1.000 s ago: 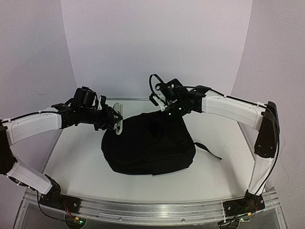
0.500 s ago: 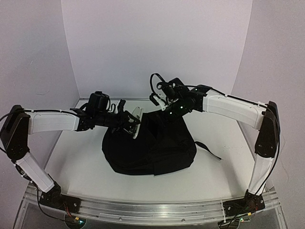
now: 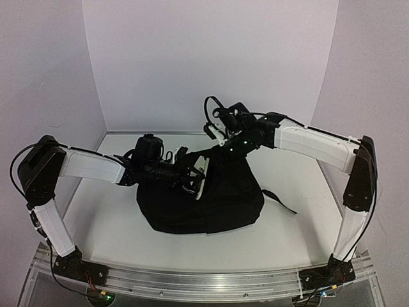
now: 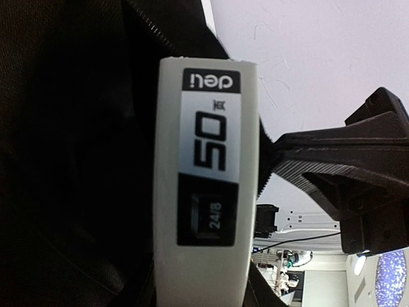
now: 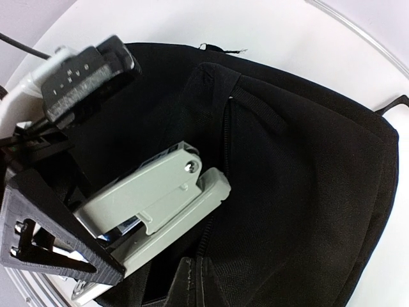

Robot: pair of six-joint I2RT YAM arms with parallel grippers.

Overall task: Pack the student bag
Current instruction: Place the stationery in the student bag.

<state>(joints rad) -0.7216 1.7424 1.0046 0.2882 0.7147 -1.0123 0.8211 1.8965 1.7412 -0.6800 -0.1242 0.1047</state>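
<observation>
Black fabric fills most of the left wrist view, too dark to show whether the student bag (image 3: 211,204) is open. Its mouth cannot be made out from above either. The right tool (image 3: 222,142) sits at the bag's raised far edge, clenched. Its fingertips are hidden, but the cloth peaks up into it, so it appears to pinch the bag. The left tool (image 3: 192,174) grips a grey stapler (image 3: 200,181) above the bag's middle. Both black fingertips show in its own camera, either side of the stapler. The stapler's lower end is cut off by the frame edge.

The bag lies in the middle of a white counter (image 3: 294,236), and one strap (image 3: 278,201) trails off to its right. Plain pale walls curve round the back and sides, and a metal rail (image 3: 204,278) runs along the near edge. A cluttered, blurred strip of room shows past the left tool.

The stapler's label, seen sideways, reads "deli", "50" and "24/8".
</observation>
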